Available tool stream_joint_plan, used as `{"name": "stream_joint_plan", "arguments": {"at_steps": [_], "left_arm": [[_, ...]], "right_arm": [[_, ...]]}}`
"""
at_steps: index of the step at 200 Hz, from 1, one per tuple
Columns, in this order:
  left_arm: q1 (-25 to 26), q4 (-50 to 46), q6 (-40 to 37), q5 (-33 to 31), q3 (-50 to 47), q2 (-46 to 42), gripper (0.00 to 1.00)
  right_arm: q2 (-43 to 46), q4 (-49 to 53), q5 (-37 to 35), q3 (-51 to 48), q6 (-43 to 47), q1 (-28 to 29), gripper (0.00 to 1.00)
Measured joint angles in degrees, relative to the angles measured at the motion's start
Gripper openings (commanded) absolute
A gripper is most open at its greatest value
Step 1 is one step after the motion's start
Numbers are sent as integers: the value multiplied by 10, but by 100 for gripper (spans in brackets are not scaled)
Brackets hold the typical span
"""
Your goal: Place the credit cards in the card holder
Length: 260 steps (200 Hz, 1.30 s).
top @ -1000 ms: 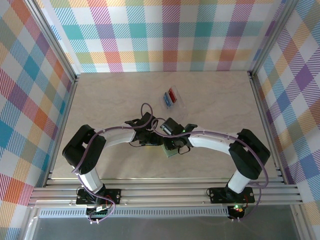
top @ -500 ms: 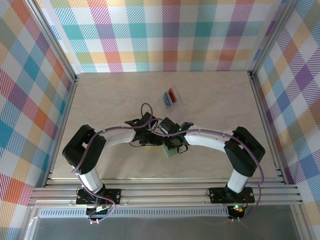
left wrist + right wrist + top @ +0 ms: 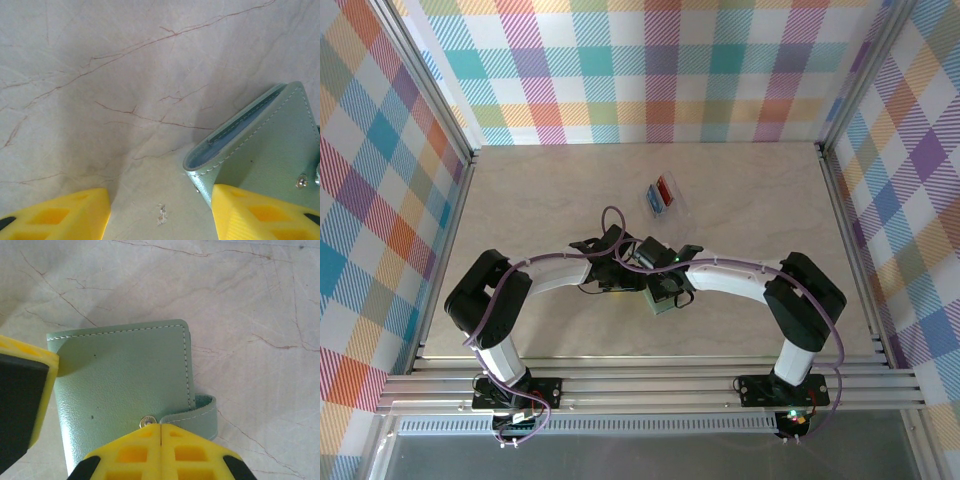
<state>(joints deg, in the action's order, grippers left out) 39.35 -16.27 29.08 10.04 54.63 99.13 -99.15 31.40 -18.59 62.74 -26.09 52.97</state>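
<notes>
1. The green wallet (image 3: pixel 125 375) lies flat on the surface (image 3: pixel 260 300). It is in the middle, just in front of where the two arms meet.
2. The right claw (image 3: pixel 160 432) is shut tight, and its two yellow tips touch each other.
3. Those tips sit right at the wallet's little stud (image 3: pixel 147 421) and its strap (image 3: pixel 200 412). I cannot tell if they pinch the strap.
4. The left claw (image 3: pixel 160 202) is about half open and holds nothing. Bare surface shows between its tips.
5. One of its fingers (image 3: pixel 260 215) sits over the edge of the wallet.
6. The wallet's side gapes a little, and something blue shows inside.
7. The red and blue cards (image 3: pixel 661 191) lie in a clear tray (image 3: pixel 678 208). The tray is farther back, apart from the wallet and both claws.
</notes>
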Motion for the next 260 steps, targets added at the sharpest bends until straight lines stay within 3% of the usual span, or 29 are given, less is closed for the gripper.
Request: {"name": "stream_joint_plan", "arguments": {"at_steps": [260], "left_arm": [[0, 3, 0, 4, -1, -1, 58]], "right_arm": [[-3, -9, 41, 8, 0, -1, 0]]}}
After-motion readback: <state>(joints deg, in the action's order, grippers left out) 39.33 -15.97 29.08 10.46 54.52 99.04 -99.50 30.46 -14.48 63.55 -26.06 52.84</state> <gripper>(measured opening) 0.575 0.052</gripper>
